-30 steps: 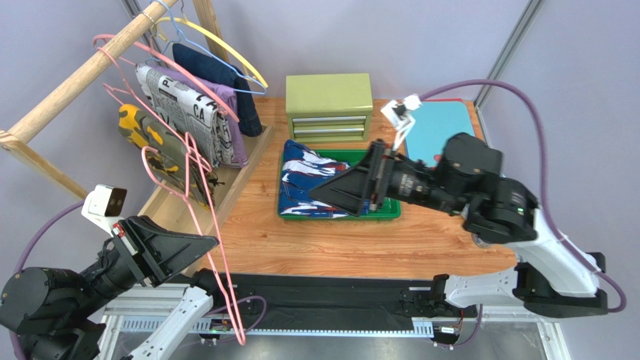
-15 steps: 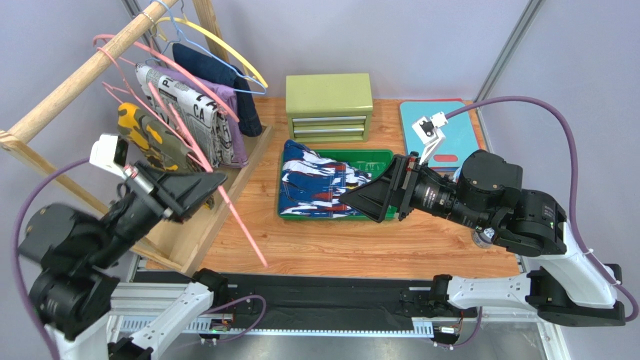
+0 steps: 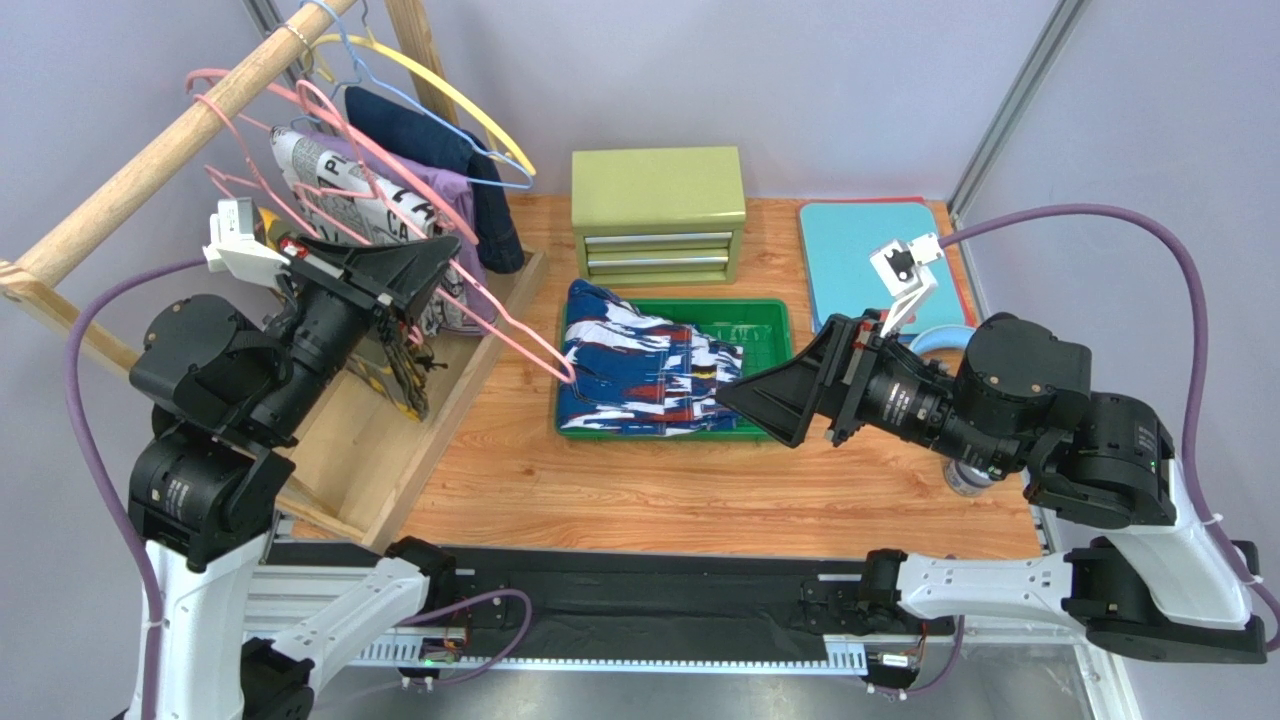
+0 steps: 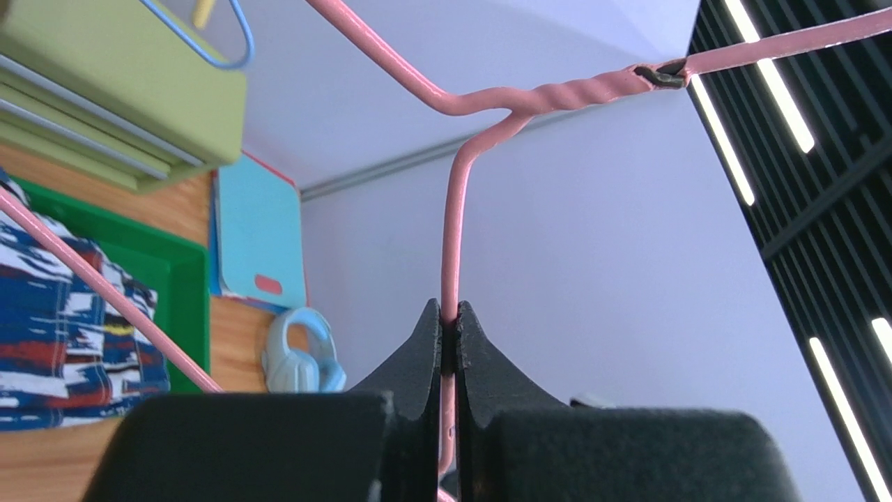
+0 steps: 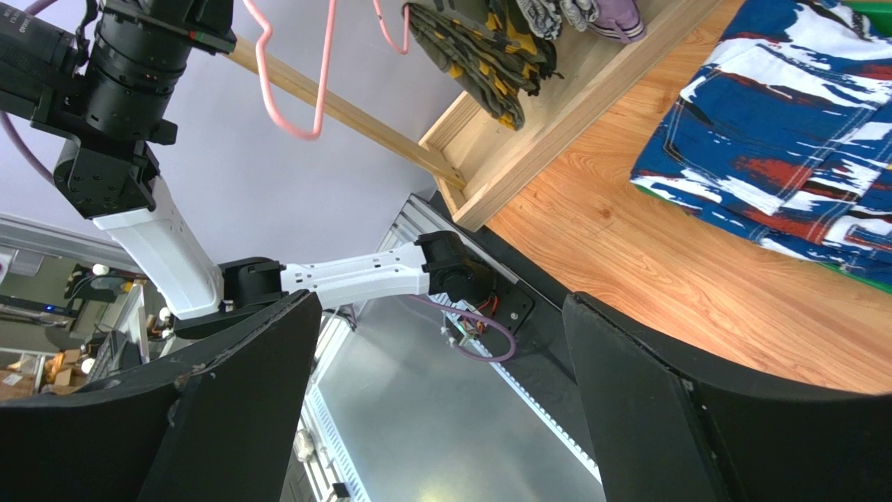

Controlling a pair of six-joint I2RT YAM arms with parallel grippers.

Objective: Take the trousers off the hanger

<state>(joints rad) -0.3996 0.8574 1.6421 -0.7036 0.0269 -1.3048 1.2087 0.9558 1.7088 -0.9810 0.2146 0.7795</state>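
The trousers, blue with white, navy and red splotches, lie folded in the green tray, off the hanger. They also show in the right wrist view and the left wrist view. My left gripper is shut on the bare pink wire hanger, held up beside the clothes rack. In the left wrist view the jaws pinch the hanger below its twisted neck. My right gripper is open and empty at the tray's near right corner, its jaws wide apart in its wrist view.
A wooden rack rail at the left carries other hangers, a camouflage garment and a newspaper-print garment. A green drawer box stands behind the tray. A blue mat and light blue headphones lie at the right.
My left arm has moved back and swung the pink hanger from the near left to beside the rack. My right gripper has drawn back from over the tray toward the right.
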